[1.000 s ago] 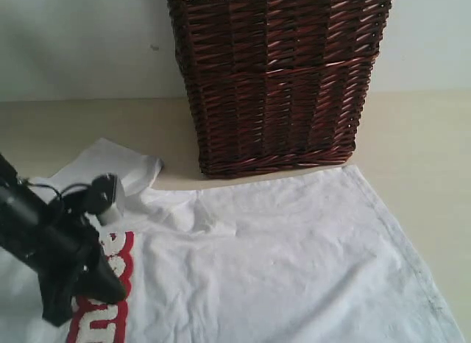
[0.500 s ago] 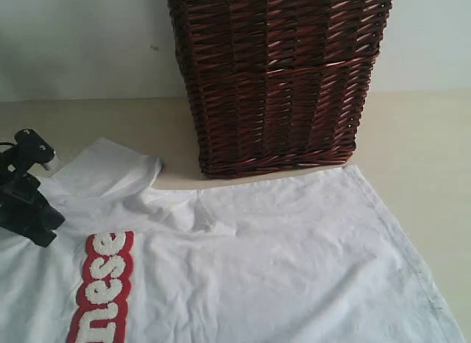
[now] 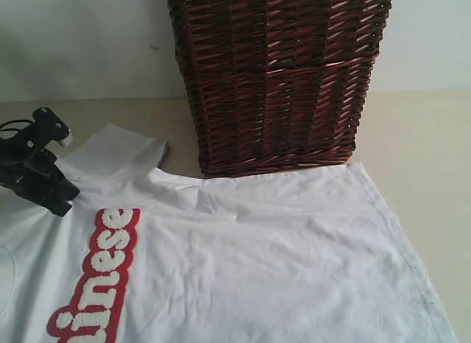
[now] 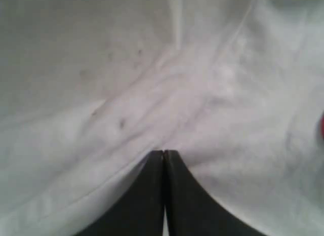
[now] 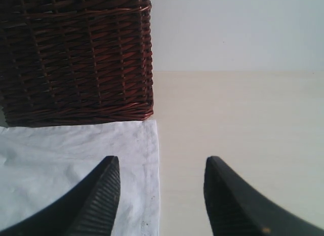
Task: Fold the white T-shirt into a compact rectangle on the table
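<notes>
Finds the white T-shirt (image 3: 280, 255) spread chest-up on the table (image 3: 419, 137), filling the exterior view from about eight o'clock round to four, with its red-edged lettering (image 3: 99, 277) running down toward seven. Sets the dark wicker basket (image 3: 272, 78) at twelve o'clock, the shirt's far edge reaching its foot.

Puts the left gripper (image 3: 62, 204) at nine o'clock, clenched tight on a ridge of cloth by the sleeve (image 3: 121, 148). Judging by the creases fanning from that pinch, holds there to draw the shoulder flat and square before any fold. Leaves the right gripper (image 5: 162, 162) part open and empty, straddling the shirt's hem edge near the basket corner, probably poised to take that corner. Counts as an early, straightening step, with no fold made yet.

From the left wrist view, confirms what the exterior cannot: jaws fully met, cloth gathered right at the tips. From the right wrist view, supplies the only sight of the right gripper, absent from the exterior view. From the exterior alone, gives the lettering and the overall layout.
</notes>
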You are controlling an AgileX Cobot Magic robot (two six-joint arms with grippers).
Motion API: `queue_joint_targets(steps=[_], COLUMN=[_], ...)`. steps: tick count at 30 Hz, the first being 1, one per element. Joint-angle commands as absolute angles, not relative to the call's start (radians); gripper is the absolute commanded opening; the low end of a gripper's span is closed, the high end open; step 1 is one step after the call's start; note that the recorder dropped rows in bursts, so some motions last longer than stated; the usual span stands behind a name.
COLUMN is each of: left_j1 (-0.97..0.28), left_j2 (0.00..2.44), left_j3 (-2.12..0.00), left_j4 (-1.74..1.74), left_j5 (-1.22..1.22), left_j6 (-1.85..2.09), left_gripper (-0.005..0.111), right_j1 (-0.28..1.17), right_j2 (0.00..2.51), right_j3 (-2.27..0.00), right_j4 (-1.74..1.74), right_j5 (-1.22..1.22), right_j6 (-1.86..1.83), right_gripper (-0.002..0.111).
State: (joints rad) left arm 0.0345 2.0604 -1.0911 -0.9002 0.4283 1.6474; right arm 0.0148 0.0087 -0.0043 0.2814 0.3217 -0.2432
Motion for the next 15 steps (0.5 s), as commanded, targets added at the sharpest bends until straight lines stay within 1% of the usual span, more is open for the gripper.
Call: queue_joint_targets(steps=[1, 7, 12, 15], left_j1=[0.025, 0.027, 0.031, 0.031], left_j2=[2.081, 2.001, 1.938, 1.909], left_j3=[-1.084, -1.084, -1.072, -1.053], left_j4=[-0.882, -0.995, -0.997, -1.003], left_j5=[0.473, 0.464, 0.569, 0.576], left_j6=[1.639, 1.640, 1.614, 1.609], left_gripper=[0.000, 0.000, 0.000, 0.000], right_j1=[0.012, 0.012, 0.012, 0.012], right_j2=[0.010, 0.010, 0.010, 0.010], right_j3=[0.000, 0.000, 0.000, 0.000], right_j4=[0.282, 0.282, 0.282, 0.282], right_j5=[0.313, 0.313, 0.313, 0.313], right_j6=[-0.252, -0.252, -0.252, -0.252], right_gripper=[0.051, 0.051, 0.051, 0.051])
